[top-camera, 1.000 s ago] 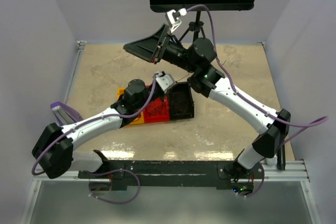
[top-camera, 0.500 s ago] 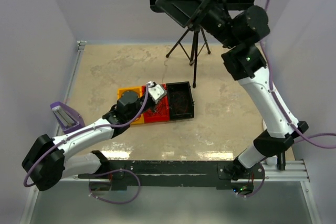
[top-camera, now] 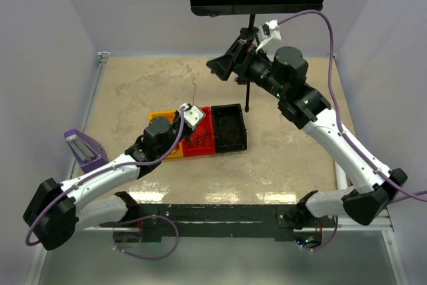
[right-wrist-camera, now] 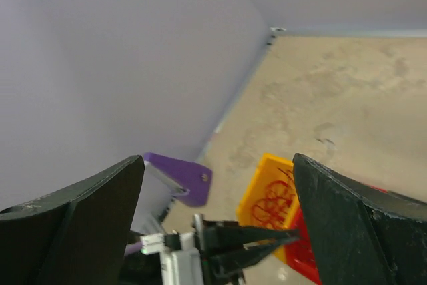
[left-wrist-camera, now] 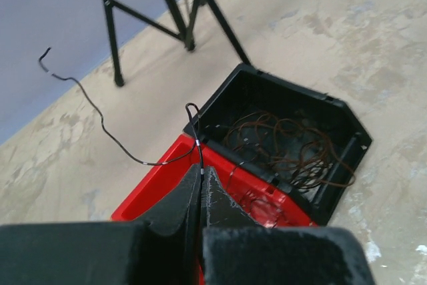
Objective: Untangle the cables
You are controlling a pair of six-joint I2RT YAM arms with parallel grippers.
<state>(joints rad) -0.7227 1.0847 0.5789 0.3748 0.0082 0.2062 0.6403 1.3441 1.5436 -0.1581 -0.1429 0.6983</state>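
- We see the left tool closed tight, its two dark fingers pressed together on a single thin dark cable.
- From the pinch, that thin dark cable climbs to a small loop. It then trails away to the left above the surface, and its free end curls up in front of the wall.
- The left tool hangs over the red bin, where a few curly red cables lie.
- The black bin touches the red bin and holds a loose nest of brown cables.
- From above, we find three bins in a touching row, with the yellow bin on the left, the red in the middle and the black on the right.
- The right wrist view shows us a red coil lying inside the yellow bin.
- The right tool is held high above the surface, just beside the pole of the music stand. Its fingers are spread wide and nothing is between them.
- A purple holder sits near the left wall, well apart from the bins.
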